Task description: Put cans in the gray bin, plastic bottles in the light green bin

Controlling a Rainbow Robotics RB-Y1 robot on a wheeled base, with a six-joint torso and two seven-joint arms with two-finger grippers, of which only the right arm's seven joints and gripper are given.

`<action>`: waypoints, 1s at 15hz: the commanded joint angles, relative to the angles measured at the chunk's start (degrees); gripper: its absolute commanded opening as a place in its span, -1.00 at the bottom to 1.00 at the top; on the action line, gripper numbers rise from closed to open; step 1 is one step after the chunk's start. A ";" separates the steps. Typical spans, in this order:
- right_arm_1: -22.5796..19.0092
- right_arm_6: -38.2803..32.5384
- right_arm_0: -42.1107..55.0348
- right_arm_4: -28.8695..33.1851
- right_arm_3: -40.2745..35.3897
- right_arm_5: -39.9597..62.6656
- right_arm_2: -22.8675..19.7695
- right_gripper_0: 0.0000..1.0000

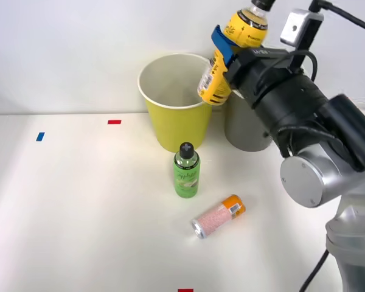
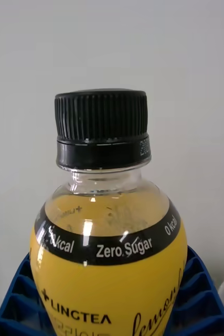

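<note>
Glossy clear plastic yellow bottle (image 2: 109, 262) with ribbed black cap (image 2: 101, 123), ribbed blue fingers (image 2: 17, 299), matt white table (image 1: 79, 213)

White table (image 1: 79, 213) with a few bits of tape stuck on it: a blue one (image 1: 40, 137) near the left edge, a red one (image 1: 114, 121) further back, another red one (image 1: 185, 290) at the front edge. Plain wall (image 1: 61, 48) behind.

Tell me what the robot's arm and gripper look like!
The right arm is chunky and round, black near the wrist and shiny silver at the big joint. Black cables loop over it, and a small silver camera sits on top. Its gripper has blue ribbed fingers.
</note>
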 commanded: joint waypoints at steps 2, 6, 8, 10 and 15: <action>3.61 0.28 -8.23 -0.07 8.88 -1.61 -0.35 -0.96; 5.89 1.07 -15.35 0.90 19.17 -3.28 -0.35 -0.97; 5.89 1.60 -18.43 1.42 24.97 -4.95 -0.35 -0.96; 5.89 2.21 -20.89 1.69 31.12 -9.96 -0.35 -0.96; 5.80 3.70 -21.94 2.57 34.55 -12.68 -0.09 -0.94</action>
